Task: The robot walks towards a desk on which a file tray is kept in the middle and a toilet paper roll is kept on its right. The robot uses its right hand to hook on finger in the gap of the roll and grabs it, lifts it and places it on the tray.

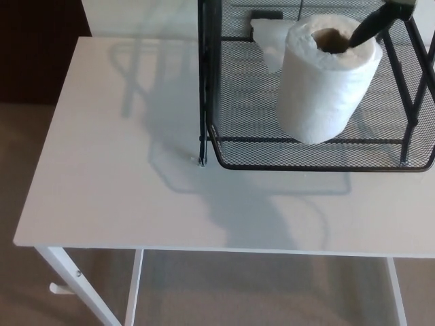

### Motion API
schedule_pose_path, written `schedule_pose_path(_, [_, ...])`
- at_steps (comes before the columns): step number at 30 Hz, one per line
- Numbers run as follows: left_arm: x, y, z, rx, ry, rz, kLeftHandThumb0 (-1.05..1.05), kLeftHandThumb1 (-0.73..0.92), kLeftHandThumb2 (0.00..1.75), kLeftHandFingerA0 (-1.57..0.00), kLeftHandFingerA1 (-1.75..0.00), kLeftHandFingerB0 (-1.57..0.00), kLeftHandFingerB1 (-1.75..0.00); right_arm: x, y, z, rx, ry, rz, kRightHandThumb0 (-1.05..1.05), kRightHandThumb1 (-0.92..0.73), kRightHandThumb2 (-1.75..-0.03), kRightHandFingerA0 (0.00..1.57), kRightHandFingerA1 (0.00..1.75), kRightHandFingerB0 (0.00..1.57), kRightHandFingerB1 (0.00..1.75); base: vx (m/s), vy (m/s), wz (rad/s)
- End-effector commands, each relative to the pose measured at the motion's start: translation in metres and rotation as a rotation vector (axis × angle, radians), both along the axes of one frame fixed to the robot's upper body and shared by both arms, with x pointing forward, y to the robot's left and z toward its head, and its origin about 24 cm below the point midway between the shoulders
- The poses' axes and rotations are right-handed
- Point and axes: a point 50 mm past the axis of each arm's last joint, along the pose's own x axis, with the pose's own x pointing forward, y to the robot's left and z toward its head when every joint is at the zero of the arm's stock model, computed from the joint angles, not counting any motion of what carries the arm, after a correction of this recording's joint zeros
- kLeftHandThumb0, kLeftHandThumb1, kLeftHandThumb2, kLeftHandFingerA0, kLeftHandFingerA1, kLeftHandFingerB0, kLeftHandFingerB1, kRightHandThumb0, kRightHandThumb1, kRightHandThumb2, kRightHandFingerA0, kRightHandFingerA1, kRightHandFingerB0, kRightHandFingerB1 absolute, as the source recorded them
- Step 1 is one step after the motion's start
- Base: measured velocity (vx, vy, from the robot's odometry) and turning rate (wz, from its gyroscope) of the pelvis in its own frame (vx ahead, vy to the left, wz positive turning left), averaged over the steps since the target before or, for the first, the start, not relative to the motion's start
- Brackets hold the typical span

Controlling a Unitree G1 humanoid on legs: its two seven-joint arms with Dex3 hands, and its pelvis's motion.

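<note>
A white toilet paper roll point(319, 88) stands on the mesh floor of the black wire file tray point(306, 165), leaning a little to the right with its brown core facing up. Only a black tip of my right hand point(376, 20) shows, coming in from the top right edge. It reaches down to the right rim of the core. Whether it still hooks the roll is not clear. My left hand is out of the picture.
The tray sits on a white desk point(115, 170), whose left and front edges are in view. The tray's black upright posts point(206, 81) rise at its left side. Some white paper point(268, 34) lies at the tray's back. Brown carpet lies below.
</note>
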Motion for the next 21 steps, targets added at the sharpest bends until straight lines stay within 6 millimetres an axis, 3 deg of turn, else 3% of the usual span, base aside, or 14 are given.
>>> schedule_pose_path(1, [-0.004, 0.006, 0.006, 0.051, 0.020, -0.055, -0.78, 0.92, 0.74, -0.43, -0.48, -0.24, -0.37, -0.014, -0.001, 0.042, -0.057, 0.165, -0.091, -0.38, -0.29, -0.92, 0.04, 0.54, 0.00, 0.49, 0.00, 0.000, 0.00])
schedule_pose_path(2, [-0.004, 0.006, 0.006, 0.050, 0.022, -0.054, -0.80, 0.92, 0.73, -0.43, -0.50, -0.26, -0.39, -0.017, -0.002, 0.048, -0.105, 0.167, -0.085, -0.74, -0.47, -0.88, 0.03, 0.35, 0.05, 0.26, 0.00, 0.000, 0.00])
schedule_pose_path(3, [-0.004, 0.006, 0.006, 0.054, 0.028, -0.057, -0.77, 0.92, 0.74, -0.43, -0.47, -0.25, -0.36, -0.019, -0.010, 0.060, -0.038, 0.238, -0.136, -0.70, -0.42, -0.80, 0.00, 0.21, 0.07, 0.14, 0.00, 0.000, 0.00])
schedule_pose_path(4, [-0.004, 0.006, 0.006, 0.055, 0.025, -0.055, -0.81, 0.92, 0.71, -0.43, -0.49, -0.28, -0.39, -0.021, -0.016, 0.069, 0.005, 0.196, -0.144, -0.71, -0.45, -0.82, 0.13, 0.53, 0.05, 0.28, 0.00, 0.000, 0.00])
schedule_pose_path(5, [-0.004, 0.006, 0.007, 0.056, 0.024, -0.053, -0.81, 0.92, 0.71, -0.43, -0.49, -0.28, -0.39, -0.022, -0.018, 0.073, 0.019, 0.175, -0.145, -0.71, -0.45, -0.82, 0.13, 0.53, 0.05, 0.28, 0.00, 0.000, 0.00])
schedule_pose_path(6, [-0.004, 0.006, 0.006, 0.044, 0.005, -0.025, -0.80, 0.92, 0.69, -0.44, -0.49, -0.28, -0.39, -0.028, -0.035, 0.090, 0.133, 0.068, -0.199, -0.73, -0.56, -0.57, 0.56, 0.94, 0.11, 0.33, 0.00, 0.000, 0.00])
schedule_pose_path(8, [-0.005, 0.006, 0.007, 0.041, 0.004, -0.032, -0.76, 0.92, 0.72, -0.42, -0.48, -0.24, -0.37, -0.039, -0.052, 0.109, 0.196, 0.034, -0.189, -0.73, -0.48, -0.81, 0.67, 1.00, 0.06, 0.34, 0.00, 0.000, 0.00])
schedule_pose_path(9, [-0.005, 0.006, 0.007, 0.042, 0.003, -0.032, -0.78, 0.92, 0.71, -0.44, -0.48, -0.26, -0.39, -0.046, -0.063, 0.119, 0.236, 0.012, -0.198, -0.75, -0.51, -0.82, 0.65, 0.97, 0.05, 0.30, 0.00, 0.000, 0.00])
schedule_pose_path(10, [-0.006, 0.007, 0.008, 0.050, 0.009, -0.039, -0.76, 0.92, 0.73, -0.45, -0.48, -0.25, -0.37, -0.056, -0.077, 0.133, 0.302, -0.028, -0.215, -0.67, -0.47, -0.80, 0.31, 0.67, 0.07, 0.37, 0.00, 0.000, 0.00])
schedule_pose_path(12, [-0.006, 0.007, 0.008, 0.053, 0.011, -0.044, -0.76, 0.92, 0.73, -0.45, -0.48, -0.25, -0.37, -0.061, -0.087, 0.139, 0.374, -0.052, -0.238, -0.67, -0.47, -0.80, 0.31, 0.67, 0.07, 0.37, 0.00, 0.000, 0.00])
schedule_pose_path(15, [-0.006, 0.007, 0.007, 0.053, 0.014, -0.040, -0.77, 0.92, 0.73, -0.44, -0.48, -0.25, -0.38, -0.104, -0.157, 0.166, 0.661, -0.245, -0.291, -0.71, -0.48, -0.85, 0.05, 0.32, 0.08, 0.37, 0.00, 0.000, 0.00])
schedule_pose_path(17, [-0.004, 0.007, 0.008, 0.051, 0.011, -0.049, -0.76, 0.92, 0.74, -0.42, -0.47, -0.24, -0.37, -0.125, -0.186, 0.169, 0.701, -0.335, -0.321, -0.72, -0.67, -0.60, 0.07, 0.32, 0.10, 0.28, 0.00, 0.000, 0.00])
schedule_pose_path(20, [-0.004, 0.007, 0.009, 0.047, -0.005, -0.051, -0.79, 0.92, 0.72, -0.40, -0.48, -0.23, -0.37, -0.168, -0.255, 0.155, 0.919, -0.455, -0.409, -0.72, -0.45, -0.80, 0.07, 0.46, 0.14, 0.43, 0.00, 0.000, 0.00])
schedule_pose_path(21, [-0.002, 0.009, 0.010, 0.050, -0.009, -0.052, -0.79, 0.92, 0.72, -0.42, -0.49, -0.24, -0.37, -0.190, -0.285, 0.139, 0.925, -0.507, -0.448, -0.34, -0.46, -1.00, 0.04, 0.54, 0.00, 0.48, 0.00, 0.000, 0.00])
